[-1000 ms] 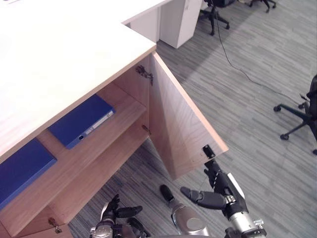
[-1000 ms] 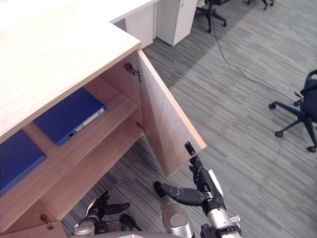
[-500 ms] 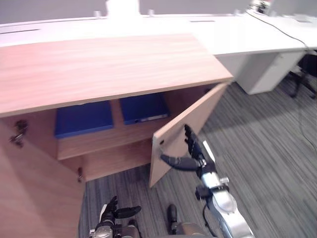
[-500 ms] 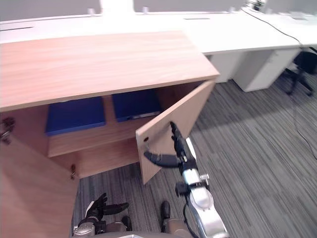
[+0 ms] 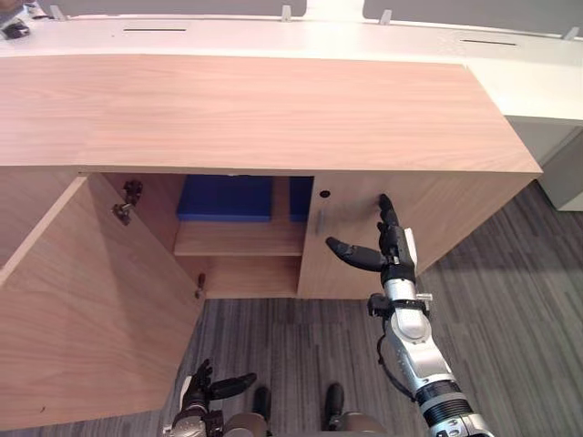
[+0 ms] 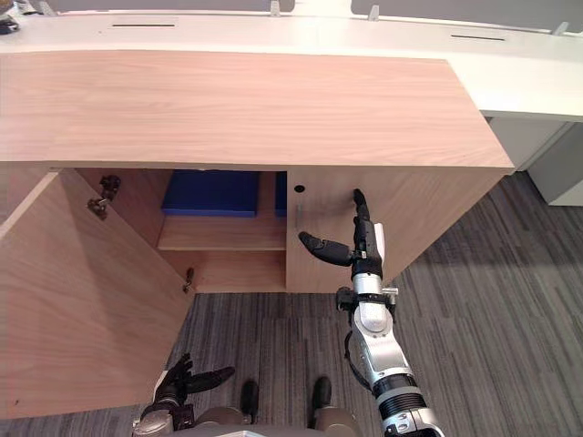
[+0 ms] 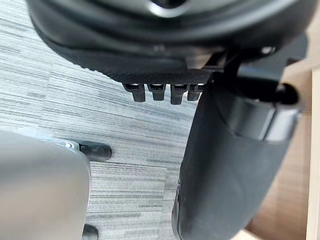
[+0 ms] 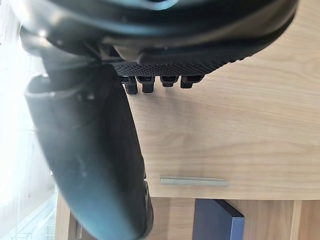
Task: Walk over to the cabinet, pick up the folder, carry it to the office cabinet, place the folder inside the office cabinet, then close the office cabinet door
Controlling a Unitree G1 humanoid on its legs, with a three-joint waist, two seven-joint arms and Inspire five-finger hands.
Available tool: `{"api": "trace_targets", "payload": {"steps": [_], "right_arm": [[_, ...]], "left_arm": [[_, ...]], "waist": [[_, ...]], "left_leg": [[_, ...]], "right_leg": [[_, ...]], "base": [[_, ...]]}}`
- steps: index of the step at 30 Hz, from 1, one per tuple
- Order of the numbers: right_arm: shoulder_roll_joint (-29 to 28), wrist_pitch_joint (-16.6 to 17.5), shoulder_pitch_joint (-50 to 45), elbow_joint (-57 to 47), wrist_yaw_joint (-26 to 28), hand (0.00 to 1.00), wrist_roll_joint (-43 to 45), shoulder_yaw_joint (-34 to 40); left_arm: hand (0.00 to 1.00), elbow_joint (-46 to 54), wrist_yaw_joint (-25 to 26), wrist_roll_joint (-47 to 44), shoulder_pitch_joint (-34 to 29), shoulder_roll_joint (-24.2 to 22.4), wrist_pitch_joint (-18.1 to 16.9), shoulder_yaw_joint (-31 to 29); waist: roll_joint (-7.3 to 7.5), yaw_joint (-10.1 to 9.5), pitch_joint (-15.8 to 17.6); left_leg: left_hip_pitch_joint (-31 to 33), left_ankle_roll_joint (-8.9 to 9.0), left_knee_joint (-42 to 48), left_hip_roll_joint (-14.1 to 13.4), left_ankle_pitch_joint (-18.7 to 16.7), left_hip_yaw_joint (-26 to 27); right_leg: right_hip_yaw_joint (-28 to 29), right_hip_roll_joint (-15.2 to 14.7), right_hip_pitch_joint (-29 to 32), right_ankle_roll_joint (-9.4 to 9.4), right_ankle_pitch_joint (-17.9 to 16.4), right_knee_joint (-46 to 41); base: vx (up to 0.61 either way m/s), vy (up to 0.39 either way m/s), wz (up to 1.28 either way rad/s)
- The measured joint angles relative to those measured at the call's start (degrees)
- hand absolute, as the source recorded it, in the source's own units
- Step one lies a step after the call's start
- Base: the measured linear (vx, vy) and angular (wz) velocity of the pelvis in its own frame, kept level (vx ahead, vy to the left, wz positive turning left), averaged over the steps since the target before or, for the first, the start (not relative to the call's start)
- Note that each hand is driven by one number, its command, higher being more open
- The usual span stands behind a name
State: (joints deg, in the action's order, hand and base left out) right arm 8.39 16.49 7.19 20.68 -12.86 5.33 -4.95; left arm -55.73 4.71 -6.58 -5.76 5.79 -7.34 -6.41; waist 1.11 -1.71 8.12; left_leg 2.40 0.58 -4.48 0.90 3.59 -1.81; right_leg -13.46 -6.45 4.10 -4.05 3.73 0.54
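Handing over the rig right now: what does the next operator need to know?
Right hand: open, fingers straight, flat at the right door, which looks shut or nearly so.
Left hand: open, idle, held at the robot's side.
Two blue folders lie on the shelf inside the cabinet; neither hand holds anything.
Done: folder appears placed inside, right door pushed to.
Left: the left door stands wide open; it probably needs swinging shut.
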Motion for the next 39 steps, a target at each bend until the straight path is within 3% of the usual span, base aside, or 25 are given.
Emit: {"api": "trace_targets", "payload": {"steps": [4,8,12,16,18,19,22,24,30,33,39], "right_arm": [[0.7,-0.2,-0.5,4.9,1.2,1.0,0.0,2.8],[0.5,-6.8,-6.8,20.1,4.2,1.0,-0.4,7.8],[-1.5,-11.4,-15.0,29.9,4.6,1.0,-0.6,15.5],[-1.6,-11.6,-18.6,29.8,3.3,1.0,-0.4,22.6],[-1.6,-11.6,-18.5,29.3,3.0,1.0,-0.4,23.7],[-2.3,-10.5,-15.1,24.6,3.6,1.0,-0.4,24.5],[-2.4,-10.0,-14.3,24.5,3.7,1.0,-0.4,24.5],[-2.4,-10.2,-14.7,24.6,3.7,1.0,-0.4,24.2],[-1.8,-10.2,-16.7,24.6,5.0,1.0,-0.3,19.1],[-1.8,-10.2,-16.7,24.6,5.6,1.0,-0.4,19.0],[-1.9,-10.2,-16.7,25.5,6.1,1.0,-0.4,18.0]], "left_arm": [[1.0,1.8,0.3,-2.2,-1.4,-0.6,0.0,-2.6],[1.0,7.6,0.2,-7.1,-4.4,-1.5,-0.6,-8.3],[1.0,16.1,0.6,-13.0,-10.0,-2.6,-1.0,-19.3],[1.0,25.7,1.1,-17.3,-14.0,-0.9,-1.9,-24.5],[1.0,28.2,0.8,-17.8,-14.0,-0.2,-1.9,-24.6],[1.0,37.6,0.0,-18.2,-14.0,2.8,-2.1,-24.8],[1.0,37.9,0.0,-18.2,-13.6,4.6,-3.2,-24.8],[1.0,38.0,0.1,-18.2,-13.2,5.2,-3.1,-24.9],[1.0,38.1,0.3,-16.1,-9.1,15.0,-4.9,-22.7],[1.0,39.0,1.5,-15.6,-8.1,14.8,-5.6,-19.9],[1.0,39.0,2.6,-13.6,-11.0,13.1,-5.9,-20.6]], "waist": [[-0.26,-0.68,0.1],[-1.0,-2.51,0.5],[-4.46,-2.72,1.3],[-4.49,-3.02,1.1],[-4.31,-3.55,1.1],[-2.85,-4.63,0.3],[-2.74,-5.03,0.2],[-2.85,-5.08,0.1],[-2.5,-4.41,-0.3],[-2.39,-4.24,-0.4],[-2.19,-4.5,-0.4]], "left_leg": [[0.5,0.05,-0.9,0.3,0.2,-2.4],[1.7,0.06,-0.9,0.9,0.2,-7.0],[2.1,0.28,-0.8,1.3,1.4,-8.9],[0.5,-0.31,-0.5,2.2,2.6,-10.2],[0.2,-0.31,-0.5,2.4,2.6,-10.2],[-1.2,-0.22,-0.5,2.4,2.3,-10.3],[-1.3,-0.35,-0.5,2.4,2.0,-10.3],[-1.3,-0.2,-0.6,2.1,1.9,-10.4],[0.1,0.29,-0.8,0.8,2.3,-11.4],[0.0,0.17,-0.6,0.5,2.4,-9.9],[-0.6,0.21,-0.5,0.0,1.8,-7.4]], "right_leg": [[-2.5,-0.1,-0.9,-0.02,-0.1,1.3],[-8.2,-0.7,-3.3,-0.52,-1.5,1.8],[-12.9,-1.4,-5.8,-1.46,-3.4,1.6],[-15.3,-2.5,-8.4,-1.05,-4.1,0.4],[-15.4,-2.7,-9.0,-0.89,-4.2,0.4],[-15.4,-2.9,-10.4,-0.28,-5.3,-0.4],[-15.0,-3.0,-10.4,-1.06,-6.6,-0.9],[-15.0,-2.7,-10.2,-0.61,-7.6,-1.4],[-15.5,-1.4,-9.0,-0.17,-8.0,-1.6],[-14.0,-1.2,-8.5,-0.53,-7.4,-1.5],[-11.4,-1.0,-8.0,-0.29,-7.1,-1.4]], "base": [[-0.07,-0.001,0.46],[0.03,-0.024,0.91],[0.13,0.001,0.75],[0.22,0.011,0.45],[0.08,0.05,0.35],[-0.02,0.017,0.23],[-0.1,-0.021,0.05],[-0.1,-0.039,0.05],[-0.04,-0.046,0.06],[0.05,-0.013,-0.25],[0.04,-0.003,-0.2]]}}
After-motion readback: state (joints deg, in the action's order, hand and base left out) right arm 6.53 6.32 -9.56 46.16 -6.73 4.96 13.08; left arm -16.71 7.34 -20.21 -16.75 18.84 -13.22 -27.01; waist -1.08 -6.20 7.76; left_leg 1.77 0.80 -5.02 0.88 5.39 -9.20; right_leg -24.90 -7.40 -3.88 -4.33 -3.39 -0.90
